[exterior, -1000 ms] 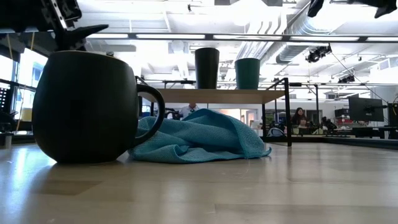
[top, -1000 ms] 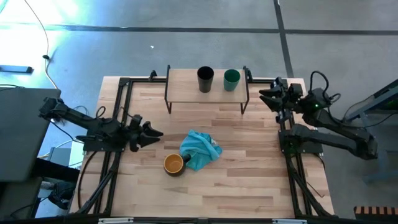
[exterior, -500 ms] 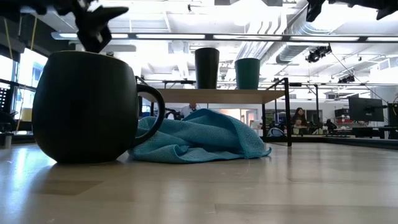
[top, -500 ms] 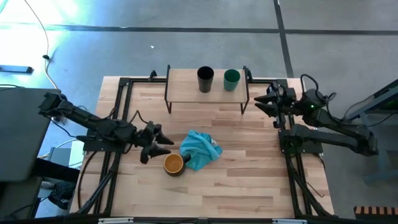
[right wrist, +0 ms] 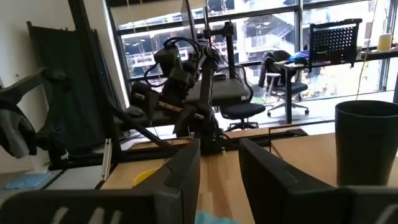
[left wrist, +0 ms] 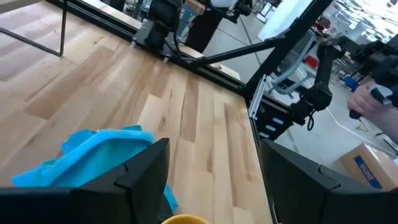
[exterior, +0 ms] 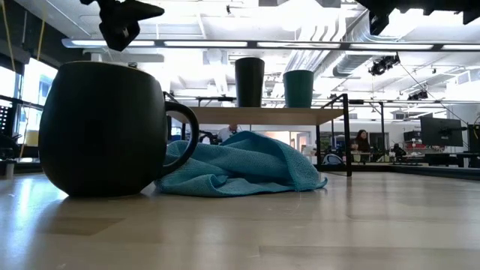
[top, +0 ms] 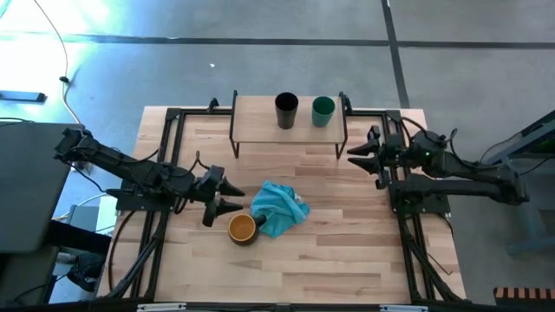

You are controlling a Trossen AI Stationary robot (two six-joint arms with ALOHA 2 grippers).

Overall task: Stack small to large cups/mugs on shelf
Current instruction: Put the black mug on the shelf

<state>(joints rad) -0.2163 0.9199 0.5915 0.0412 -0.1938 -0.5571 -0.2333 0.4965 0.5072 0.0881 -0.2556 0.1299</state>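
The wide dark mug with a yellow-orange inside (top: 243,229) (exterior: 105,129) stands upright on the table, with the teal cloth (top: 279,208) against its handle side. The black cup (top: 286,110) (exterior: 250,81) and the green cup (top: 323,110) (exterior: 298,88) stand side by side on the light-wood shelf (top: 260,126) (exterior: 262,114). My left gripper (top: 229,196) (left wrist: 214,186) hangs open in the air just left of the mug and above it. The mug's yellow rim (left wrist: 183,219) shows between its fingers. My right gripper (top: 357,155) (right wrist: 219,171) is open in the air, right of the shelf's near right corner.
Black metal frames (top: 169,156) run along both side edges of the table under the arms. The shelf's thin black legs (top: 340,143) stand close to my right gripper. Bare wood (top: 321,260) lies near and right of the cloth.
My left gripper has moved toward the table's right and near edges, closing on the mug, and has tipped downward. My right gripper has moved from beside the shelf's right end toward the near edge and a little left. The cups, mug and cloth have stayed put.
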